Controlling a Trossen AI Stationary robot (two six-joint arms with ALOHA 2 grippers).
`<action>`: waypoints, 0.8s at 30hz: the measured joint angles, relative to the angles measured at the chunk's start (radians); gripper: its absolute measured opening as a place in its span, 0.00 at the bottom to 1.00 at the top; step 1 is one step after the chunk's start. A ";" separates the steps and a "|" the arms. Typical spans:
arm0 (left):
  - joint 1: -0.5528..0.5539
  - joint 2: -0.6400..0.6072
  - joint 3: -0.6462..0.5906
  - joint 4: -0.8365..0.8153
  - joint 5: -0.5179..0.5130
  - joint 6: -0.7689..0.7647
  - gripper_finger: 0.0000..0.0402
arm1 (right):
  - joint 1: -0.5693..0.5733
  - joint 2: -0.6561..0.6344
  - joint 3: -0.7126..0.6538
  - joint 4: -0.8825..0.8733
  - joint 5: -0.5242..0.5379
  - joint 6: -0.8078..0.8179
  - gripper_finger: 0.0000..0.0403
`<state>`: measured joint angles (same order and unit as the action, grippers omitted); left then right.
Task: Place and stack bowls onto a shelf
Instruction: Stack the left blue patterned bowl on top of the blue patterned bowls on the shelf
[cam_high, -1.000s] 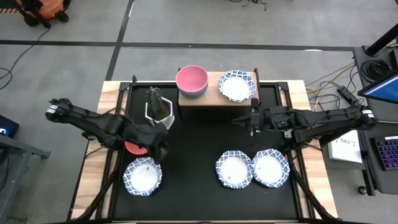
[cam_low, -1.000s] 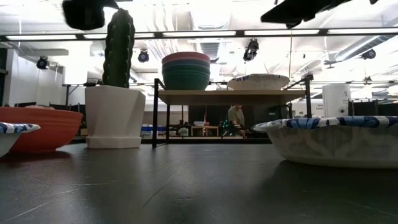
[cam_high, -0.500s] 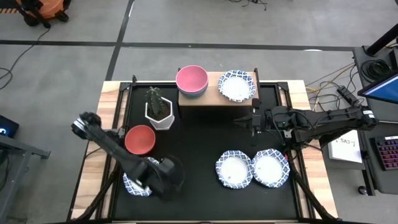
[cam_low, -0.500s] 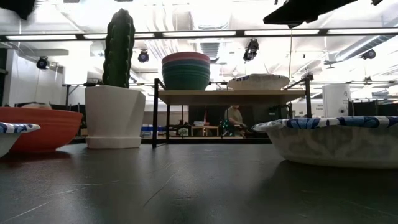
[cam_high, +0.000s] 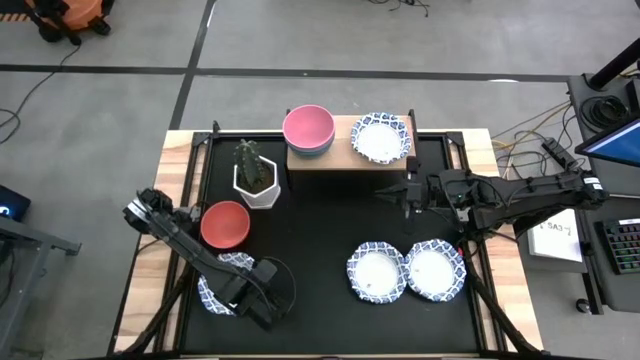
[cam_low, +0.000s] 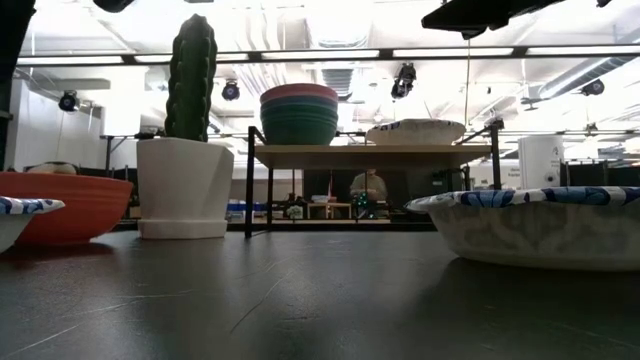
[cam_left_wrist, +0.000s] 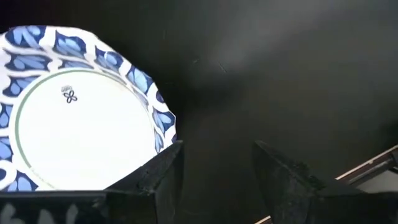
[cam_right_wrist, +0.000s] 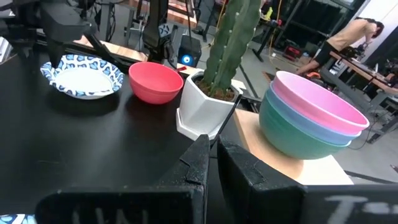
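Note:
On the light-wood shelf (cam_high: 350, 160) a pink bowl (cam_high: 308, 127) tops a stack of plain bowls, beside a blue-and-white patterned bowl (cam_high: 381, 137). A red bowl (cam_high: 225, 224) rests on the black table. A patterned bowl (cam_left_wrist: 74, 134) lies near the front left, partly under my left arm. Two more patterned bowls (cam_high: 377, 273) (cam_high: 435, 270) lie near the front right. My left gripper (cam_left_wrist: 217, 146) hangs open, pointing down, over the table just beside that front-left bowl's rim. My right gripper (cam_right_wrist: 212, 155) is shut, held level in front of the shelf.
A white pot with a cactus (cam_high: 254, 177) stands left of the shelf, behind the red bowl. Bare black tabletop (cam_high: 320, 230) stretches between the left and right bowls. A person works in the room beyond the table (cam_right_wrist: 348, 37).
My left gripper has swung from beside the red bowl toward the table's near edge and sunk, tipping to point straight down. It now hangs beside the front-left patterned bowl. The red bowl, uncovered again, has not moved.

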<state>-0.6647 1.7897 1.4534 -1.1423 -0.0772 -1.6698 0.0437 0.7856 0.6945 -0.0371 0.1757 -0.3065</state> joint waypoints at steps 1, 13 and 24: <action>-0.002 0.000 -0.001 0.000 0.006 -0.008 0.43 | 0.000 0.000 0.000 -0.001 0.000 0.000 0.06; -0.067 0.002 0.005 0.016 0.063 -0.053 0.43 | 0.000 0.001 0.000 -0.002 0.000 0.005 0.06; -0.089 0.007 -0.026 0.017 0.061 -0.080 0.43 | 0.000 0.001 0.000 -0.006 0.000 0.001 0.06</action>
<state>-0.7541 1.7967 1.4273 -1.1250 -0.0162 -1.7495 0.0437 0.7868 0.6949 -0.0431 0.1758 -0.3054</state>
